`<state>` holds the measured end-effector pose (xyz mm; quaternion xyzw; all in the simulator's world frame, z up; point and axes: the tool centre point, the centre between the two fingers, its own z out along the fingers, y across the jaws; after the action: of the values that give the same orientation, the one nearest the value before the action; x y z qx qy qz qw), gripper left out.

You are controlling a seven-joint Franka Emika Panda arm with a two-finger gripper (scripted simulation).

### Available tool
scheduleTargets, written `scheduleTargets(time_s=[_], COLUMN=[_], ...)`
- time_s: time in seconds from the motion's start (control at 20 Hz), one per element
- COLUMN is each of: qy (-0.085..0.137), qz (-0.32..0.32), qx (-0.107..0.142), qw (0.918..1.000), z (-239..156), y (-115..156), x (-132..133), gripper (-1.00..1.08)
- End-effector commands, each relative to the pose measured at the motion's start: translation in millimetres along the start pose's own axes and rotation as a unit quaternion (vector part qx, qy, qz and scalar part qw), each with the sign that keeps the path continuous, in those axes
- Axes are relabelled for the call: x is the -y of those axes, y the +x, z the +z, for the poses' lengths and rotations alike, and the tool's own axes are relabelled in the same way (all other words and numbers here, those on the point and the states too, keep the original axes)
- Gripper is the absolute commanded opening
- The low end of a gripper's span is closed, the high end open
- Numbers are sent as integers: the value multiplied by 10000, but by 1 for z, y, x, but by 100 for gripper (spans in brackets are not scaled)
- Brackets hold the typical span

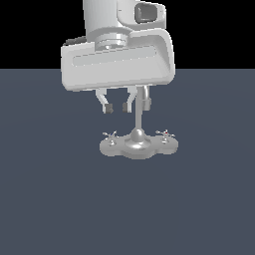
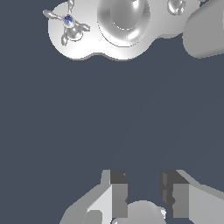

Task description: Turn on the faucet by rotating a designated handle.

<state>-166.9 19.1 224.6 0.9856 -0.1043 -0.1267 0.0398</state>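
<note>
The silver faucet (image 1: 138,147) stands on the dark floor, its lobed base (image 2: 83,48) carrying a tall spout (image 1: 140,113). In the exterior view the handle (image 1: 109,135) is the plain silver cross knob on the left lobe. Its twin (image 1: 165,134) on the right lobe shows a red centre. In the wrist view the fully visible cross knob (image 2: 68,22) has a small blue centre dot. My gripper (image 1: 116,106) hangs open and empty higher than the handle but off to the side, well clear of it, with both fingers well away from the spout stem. The gripper (image 2: 146,194) fingertips are apart from the base.
Flat dark grey floor (image 1: 60,209) surrounds the faucet on all sides. The spout's hooked end (image 2: 204,30) shows as a grey cylinder near the wrist camera. The second knob (image 2: 176,5) is cut off at the frame edge.
</note>
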Motion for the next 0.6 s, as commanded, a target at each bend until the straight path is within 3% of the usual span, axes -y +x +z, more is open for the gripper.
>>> scheduleTargets(time_s=[0.0, 0.05, 0.1, 0.15, 0.2, 0.25, 0.3, 0.35, 0.4, 0.45, 0.5, 0.55], qy=[-131, -91, -28, 268, 272, 194, 109, 61, -20, 31, 29, -21], qz=[-23, 242, 428, 816, 821, 517, 570, 511, 399, 667, 696, 866], qx=[-178, -245, -460, -354, -353, -421, -322, -508, -580, -786, -925, -870], qw=[9998, 9994, 9980, 9957, 9956, 9976, 9978, 9974, 9975, 9947, 9933, 9924], z=[18, 24, 16, 27, 27, 38, 62, 64, 77, 72, 76, 95], y=[18, 33, 59, 64, 64, 62, 58, 71, 71, 103, 114, 127], x=[32, 26, 22, 35, 35, 65, 64, 74, 94, 77, 88, 48], gripper=[29, 43, 40, 44, 44, 55, 50, 43, 25, -30, -63, -73])
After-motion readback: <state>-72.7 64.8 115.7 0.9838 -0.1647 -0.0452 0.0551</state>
